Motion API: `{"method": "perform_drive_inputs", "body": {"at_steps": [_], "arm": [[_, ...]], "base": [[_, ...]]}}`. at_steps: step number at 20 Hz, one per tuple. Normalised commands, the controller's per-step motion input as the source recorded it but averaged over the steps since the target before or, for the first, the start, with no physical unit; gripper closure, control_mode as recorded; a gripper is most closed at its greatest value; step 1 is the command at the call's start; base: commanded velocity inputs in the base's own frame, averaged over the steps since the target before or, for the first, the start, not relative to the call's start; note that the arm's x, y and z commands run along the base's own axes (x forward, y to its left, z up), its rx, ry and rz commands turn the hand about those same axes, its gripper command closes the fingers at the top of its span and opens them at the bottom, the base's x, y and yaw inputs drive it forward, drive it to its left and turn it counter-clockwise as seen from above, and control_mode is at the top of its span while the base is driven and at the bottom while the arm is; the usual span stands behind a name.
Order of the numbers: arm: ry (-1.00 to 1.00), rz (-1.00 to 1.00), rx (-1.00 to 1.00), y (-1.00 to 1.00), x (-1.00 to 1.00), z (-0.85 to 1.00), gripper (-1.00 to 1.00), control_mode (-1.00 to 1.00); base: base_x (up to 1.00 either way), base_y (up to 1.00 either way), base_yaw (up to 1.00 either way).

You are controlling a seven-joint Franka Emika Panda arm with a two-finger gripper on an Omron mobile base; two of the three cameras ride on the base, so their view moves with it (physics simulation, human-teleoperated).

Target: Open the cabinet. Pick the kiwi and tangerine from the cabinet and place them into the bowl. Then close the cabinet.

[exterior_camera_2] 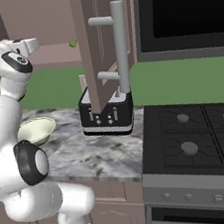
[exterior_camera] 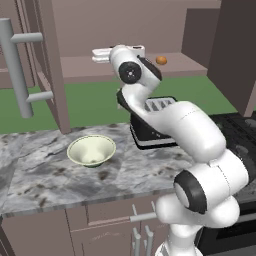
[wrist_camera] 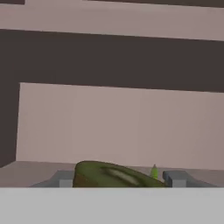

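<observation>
The cabinet (exterior_camera: 75, 67) stands open, its left door (exterior_camera: 50, 65) and right door (exterior_camera_2: 93, 51) swung out toward me. My gripper (wrist_camera: 117, 178) reaches inside over the shelf. The kiwi (wrist_camera: 113, 174), a dark brown-green oval, fills the gap between both fingertips (wrist_camera: 61, 178), so the gripper is shut on it. The tangerine (exterior_camera: 161, 60) lies on the shelf to the right of my hand (exterior_camera: 107, 54), apart from it. Below, the cream-green bowl (exterior_camera: 91, 150) sits upright on the marble counter (exterior_camera: 50, 175), with nothing in it.
A tiny green object (wrist_camera: 154, 171) sits on the shelf just behind the kiwi. A black toaster (exterior_camera_2: 106, 112) stands under the right door. The long bar handles (exterior_camera: 17, 75) (exterior_camera_2: 121, 47) jut out. The stove (exterior_camera_2: 197, 137) lies to the right.
</observation>
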Motion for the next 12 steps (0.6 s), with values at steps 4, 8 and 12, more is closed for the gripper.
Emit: {"method": "perform_drive_inputs", "body": {"at_steps": [4, 8, 12], "arm": [[-0.05, 0.00, 0.02, 0.32, -1.00, 0.79, 1.00, -1.00], [0.02, 0.00, 0.03, 0.21, -0.75, 0.48, 1.00, -1.00], [0.02, 0.00, 0.00, 0.00, -0.23, -0.05, 1.00, -1.00]], "base": [[0.00, 0.00, 0.00], [0.00, 0.00, 0.00], [0.00, 0.00, 0.00]]}}
